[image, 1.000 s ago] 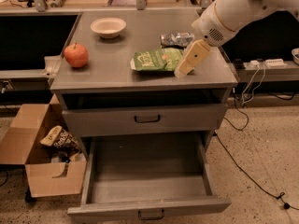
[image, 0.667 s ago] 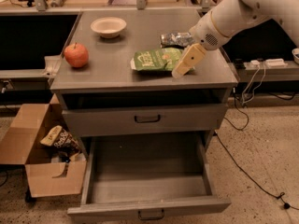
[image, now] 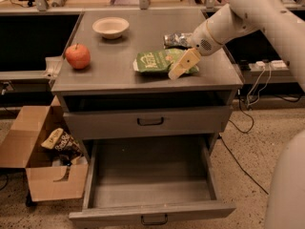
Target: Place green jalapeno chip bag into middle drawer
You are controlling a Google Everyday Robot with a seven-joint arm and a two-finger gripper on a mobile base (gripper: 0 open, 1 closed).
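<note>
The green jalapeno chip bag (image: 153, 61) lies flat on the grey cabinet top, right of the middle. My gripper (image: 177, 70) hangs from the white arm that reaches in from the upper right. Its cream tip points down and left over the bag's right end, at or just above the bag. The middle drawer (image: 150, 178) is pulled out at the bottom of the cabinet, with its grey floor bare and its loop handle at the front edge.
A silvery foil packet (image: 175, 39) lies just behind the bag. A white bowl (image: 110, 26) and a red apple (image: 77, 56) sit on the top's left half. Another drawer (image: 147, 122) shows only its front. A cardboard box (image: 43, 175) with a brown-and-white snack bag (image: 59, 141) stands left.
The gripper has moved left and slightly down, from beside the bag's right edge to over its right end. The bag and the drawer have not moved.
</note>
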